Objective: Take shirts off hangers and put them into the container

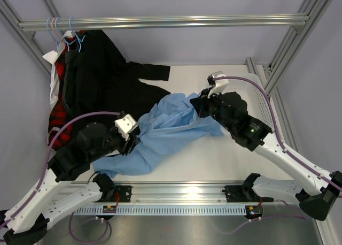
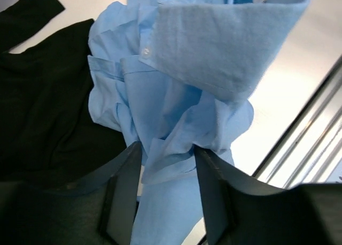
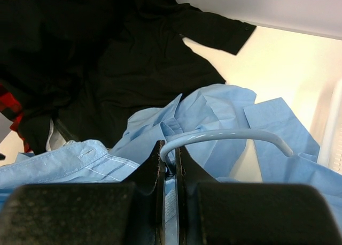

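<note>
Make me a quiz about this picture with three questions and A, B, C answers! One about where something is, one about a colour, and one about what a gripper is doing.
1. Where is the light blue shirt?
A. hanging on the rail
B. held up over the table
C. under the table

2. What colour is the hanger poking out of that shirt?
A. green
B. yellow
C. pale blue

3. What is the right gripper doing?
A. shut on the hanger
B. wide open
C. out of sight

Answers: 1 B, it is held up over the tabletop. 2 C, the wire looks pale blue. 3 A, its fingers pinch the wire.
</note>
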Robot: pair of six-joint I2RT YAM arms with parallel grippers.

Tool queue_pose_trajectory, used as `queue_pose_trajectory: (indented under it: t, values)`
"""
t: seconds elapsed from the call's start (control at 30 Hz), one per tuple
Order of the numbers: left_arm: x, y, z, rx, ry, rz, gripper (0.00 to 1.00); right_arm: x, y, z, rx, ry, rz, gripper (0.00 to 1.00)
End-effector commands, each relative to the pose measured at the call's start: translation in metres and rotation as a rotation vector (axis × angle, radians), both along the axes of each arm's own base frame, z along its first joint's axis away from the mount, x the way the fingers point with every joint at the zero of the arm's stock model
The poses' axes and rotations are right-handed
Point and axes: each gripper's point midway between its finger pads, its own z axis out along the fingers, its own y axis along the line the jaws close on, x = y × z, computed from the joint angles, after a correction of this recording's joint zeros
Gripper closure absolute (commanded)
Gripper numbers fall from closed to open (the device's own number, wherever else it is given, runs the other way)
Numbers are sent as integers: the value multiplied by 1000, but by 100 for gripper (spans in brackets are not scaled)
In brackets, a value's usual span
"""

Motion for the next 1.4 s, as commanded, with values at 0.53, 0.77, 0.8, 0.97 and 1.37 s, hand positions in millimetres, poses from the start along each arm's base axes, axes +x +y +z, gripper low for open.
queue_pose_trajectory:
  t: [0.53, 0.77, 0.8, 0.97, 1.37]
  values:
    - [-36, 9, 14, -87, 23, -75, 100, 5, -16, 45, 84, -112, -78, 100]
    - [-42, 28, 28, -109, 34, 2, 100, 21, -45, 45, 110, -76, -271, 100]
    - [-43, 29, 29, -131, 61, 29, 100, 23, -51, 48, 116, -75, -298, 100]
    - [-44, 51, 35, -127, 86, 146, 100, 27, -65, 60, 150, -79, -334, 100]
    - [-54, 68, 34, -153, 175, 254, 100, 28, -79, 78, 201, -39, -346, 100]
